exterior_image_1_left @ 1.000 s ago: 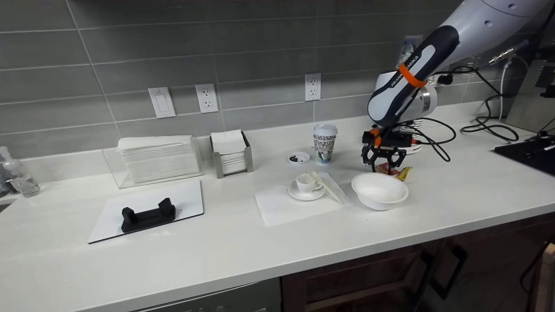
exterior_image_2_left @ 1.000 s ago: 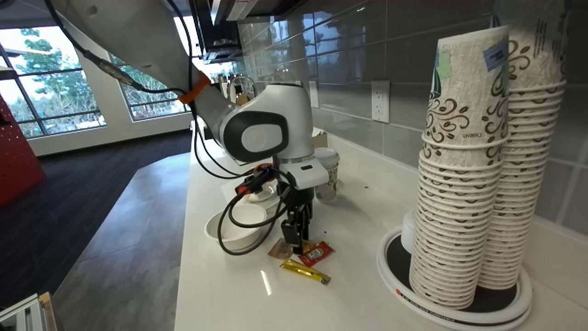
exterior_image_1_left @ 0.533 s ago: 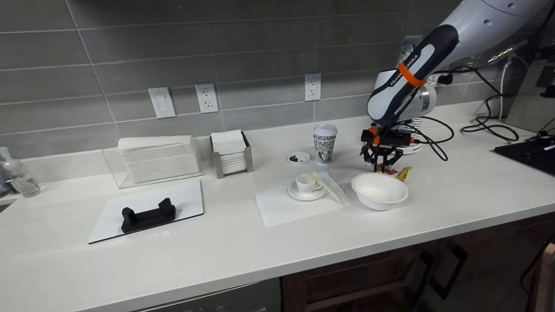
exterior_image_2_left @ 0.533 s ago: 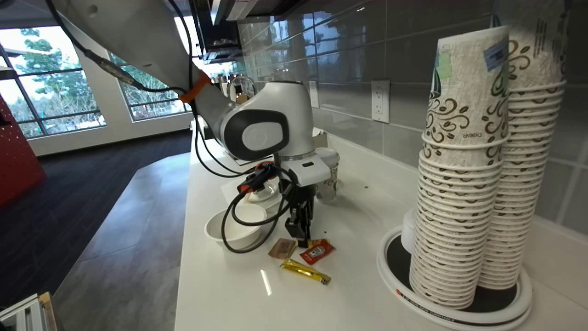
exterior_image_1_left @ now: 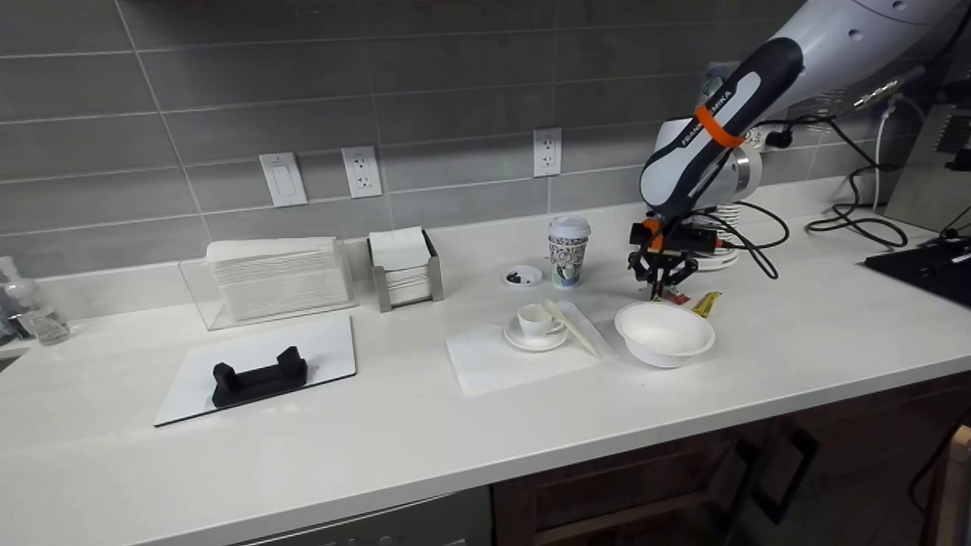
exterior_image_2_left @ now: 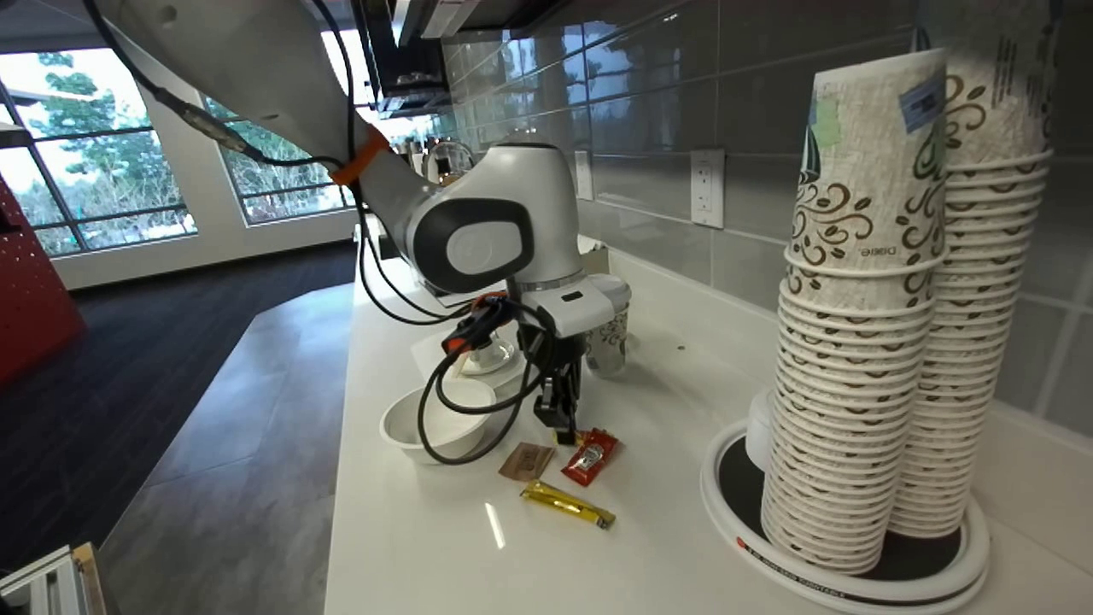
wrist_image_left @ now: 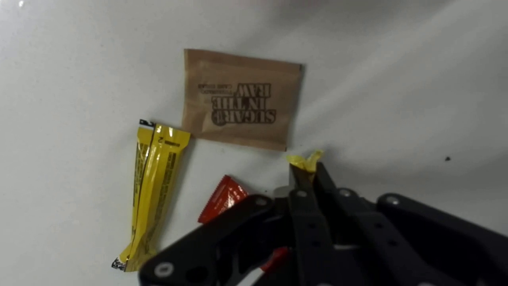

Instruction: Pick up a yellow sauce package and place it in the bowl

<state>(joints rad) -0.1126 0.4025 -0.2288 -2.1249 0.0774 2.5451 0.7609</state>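
Pinching yellow sauce package (wrist_image_left: 304, 163), gripper (wrist_image_left: 310, 174) has risen since earlier; red packet (exterior_image_2_left: 591, 458) has turned on desk (exterior_image_2_left: 666, 564); bowl (exterior_image_1_left: 666, 356) unmoved.

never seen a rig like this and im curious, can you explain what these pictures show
The machine is a Franka robot arm ending in a black two-fingered hand. Two cameras outside it take the wide pictures; a camera on its wrist takes the close-up. On the white counter lie a brown Sugar In The Raw packet, a yellow stick packet and a red packet. A white bowl, a white cup on a saucer and a lidded paper cup stand nearby. The hand seems to pinch a small yellow sauce package, mostly hidden between its fingers.
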